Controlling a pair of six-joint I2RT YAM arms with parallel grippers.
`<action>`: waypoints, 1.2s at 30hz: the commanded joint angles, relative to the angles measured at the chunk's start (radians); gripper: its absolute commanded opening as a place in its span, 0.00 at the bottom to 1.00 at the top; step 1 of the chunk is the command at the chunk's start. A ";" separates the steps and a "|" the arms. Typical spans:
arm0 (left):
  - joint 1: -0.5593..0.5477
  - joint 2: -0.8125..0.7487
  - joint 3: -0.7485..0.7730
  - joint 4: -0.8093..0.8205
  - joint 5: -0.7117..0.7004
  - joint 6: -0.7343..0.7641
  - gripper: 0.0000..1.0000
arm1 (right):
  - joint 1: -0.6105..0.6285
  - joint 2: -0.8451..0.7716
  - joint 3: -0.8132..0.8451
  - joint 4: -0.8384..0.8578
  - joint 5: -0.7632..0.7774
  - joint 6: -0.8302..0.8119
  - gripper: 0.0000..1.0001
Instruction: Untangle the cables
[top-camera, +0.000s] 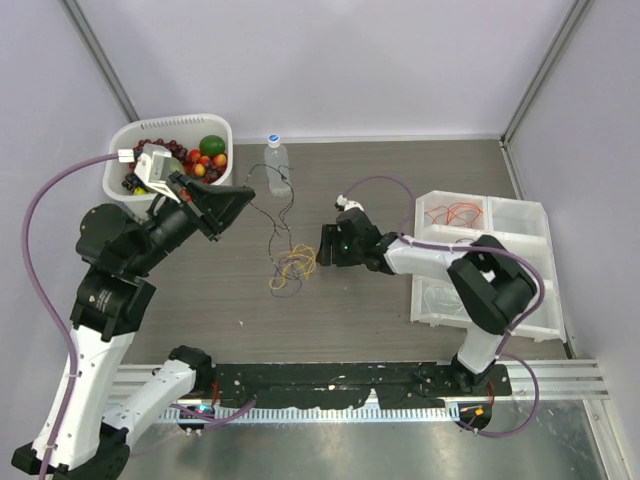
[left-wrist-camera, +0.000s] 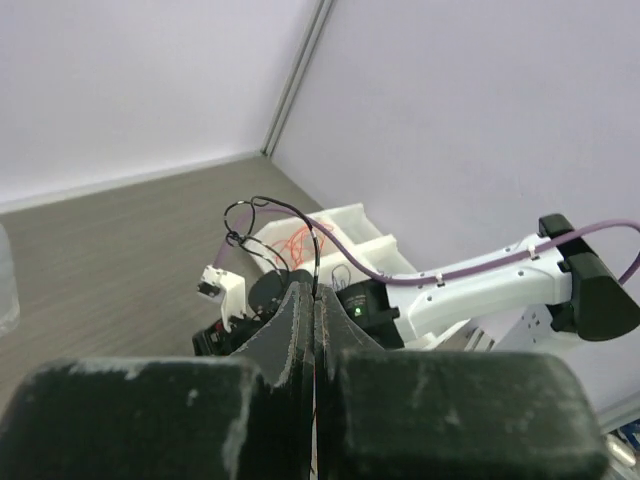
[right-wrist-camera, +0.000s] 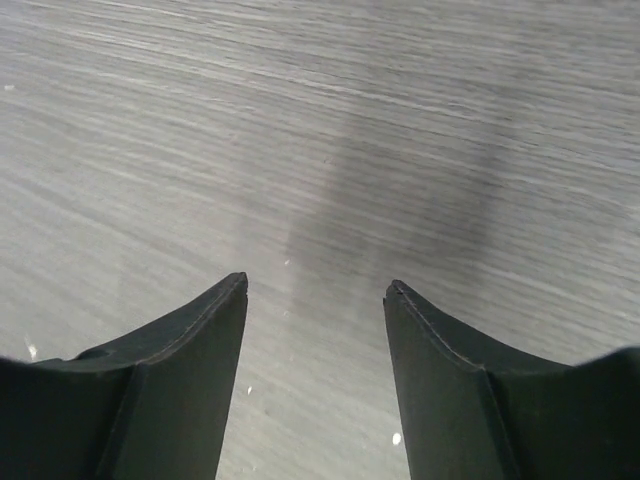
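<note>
Left gripper: two matt black, scuffed fingers were pressed flat together, pinching a hair-thin black cable that rose from their tips into a small loop.
Right gripper: two smooth, dark, wedge-shaped fingers stood wide apart with nothing between them, low over the table.
Table: a matt grey-brown top with a fine, streaked wood grain.
Room: plain pale lilac walls met at grey metal corner posts.
Cable tangle: a loose, loopy bundle of thin yellow, orange and purple wires lay mid-table, just left of the right gripper; black strands ran from it up toward the left gripper.
Bottle: a small clear plastic bottle with a blue cap stood upright near the far edge of the table.
Basket: a white plastic tub with rounded corners, at the far left, held red and green fruit.
Tray: a white compartment tray sat at the right; its far-left compartment held thin red-orange wires.
Hoses: thick mauve tubing curved along both arms.
Base rail: a flat black strip ran across the near edge.
</note>
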 joint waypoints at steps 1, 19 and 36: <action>0.002 0.039 0.062 0.012 0.003 -0.052 0.00 | -0.031 -0.216 -0.027 0.037 -0.043 -0.083 0.64; 0.004 0.097 0.022 0.181 0.258 -0.113 0.00 | 0.065 -0.326 -0.082 0.419 -0.266 0.061 0.72; -0.003 0.083 0.508 -0.199 0.070 0.114 0.00 | -0.053 -0.175 -0.236 0.358 -0.097 0.087 0.71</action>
